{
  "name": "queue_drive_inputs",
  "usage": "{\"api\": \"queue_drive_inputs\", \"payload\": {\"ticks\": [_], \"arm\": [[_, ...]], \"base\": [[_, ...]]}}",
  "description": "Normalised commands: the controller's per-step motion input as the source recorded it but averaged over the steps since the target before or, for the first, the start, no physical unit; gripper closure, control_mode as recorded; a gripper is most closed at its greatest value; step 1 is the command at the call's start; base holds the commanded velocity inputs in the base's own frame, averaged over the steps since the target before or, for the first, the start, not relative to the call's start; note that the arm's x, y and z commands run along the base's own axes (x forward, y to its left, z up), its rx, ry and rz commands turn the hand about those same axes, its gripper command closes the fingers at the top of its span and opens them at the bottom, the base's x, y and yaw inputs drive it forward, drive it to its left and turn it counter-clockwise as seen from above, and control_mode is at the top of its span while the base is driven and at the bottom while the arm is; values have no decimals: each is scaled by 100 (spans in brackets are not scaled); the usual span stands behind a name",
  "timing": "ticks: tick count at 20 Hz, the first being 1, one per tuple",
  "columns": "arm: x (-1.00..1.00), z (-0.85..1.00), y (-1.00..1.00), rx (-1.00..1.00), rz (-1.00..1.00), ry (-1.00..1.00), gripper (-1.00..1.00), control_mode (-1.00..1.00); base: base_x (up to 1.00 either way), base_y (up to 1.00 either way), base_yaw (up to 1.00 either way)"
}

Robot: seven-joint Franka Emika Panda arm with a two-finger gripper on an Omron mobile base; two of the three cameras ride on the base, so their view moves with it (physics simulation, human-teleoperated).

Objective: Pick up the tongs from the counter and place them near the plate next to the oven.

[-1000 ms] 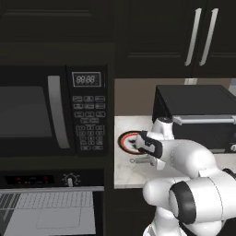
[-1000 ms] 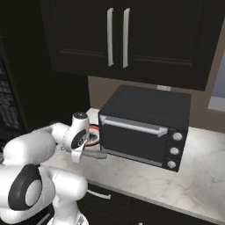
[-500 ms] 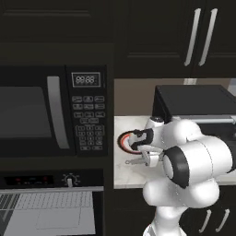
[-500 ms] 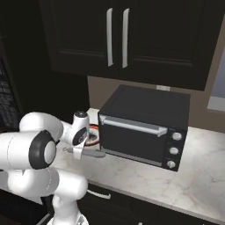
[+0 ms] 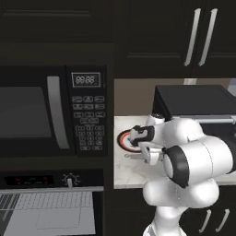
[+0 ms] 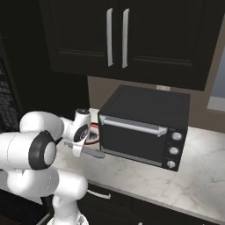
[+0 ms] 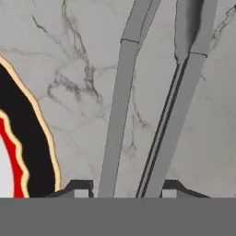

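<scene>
Pale marbled counter (image 7: pixel 83 69) under dark cabinets (image 6: pixel 132 35); hand (image 7: pixel 125 188) fingers grip the tongs (image 7: pixel 152 115).

— Where do my tongs (image 7: pixel 152 120) sit?
— I see them between my fingers, just off the counter (image 7: pixel 83 92), in front of the plate (image 7: pixel 23 152). A box appliance (image 6: pixel 145 127) stands further right, the microwave (image 5: pixel 53 110) left.

Both base views flank the arm, sharing the counter (image 5: pixel 133 170); hand view looks closely down onto it.
</scene>
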Motion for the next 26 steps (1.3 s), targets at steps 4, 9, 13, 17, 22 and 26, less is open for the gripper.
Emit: {"api": "queue_drive_inputs", "payload": {"ticks": [4,9,13,17,22,26], "arm": [[-86,10,-2,4,-7,-31,-100,-100],[-64,40,-7,8,-3,-41,-100,-100],[-48,80,-13,7,-1,-44,-100,-100],[-97,100,-32,4,0,-42,-100,-100],[-100,91,-16,-5,-1,-40,-100,-100],[-100,69,-10,-17,-15,-31,-100,-100]], "base": [[0,0,0],[0,0,0],[0,0,0],[0,0,0],[0,0,0],[0,0,0]]}}
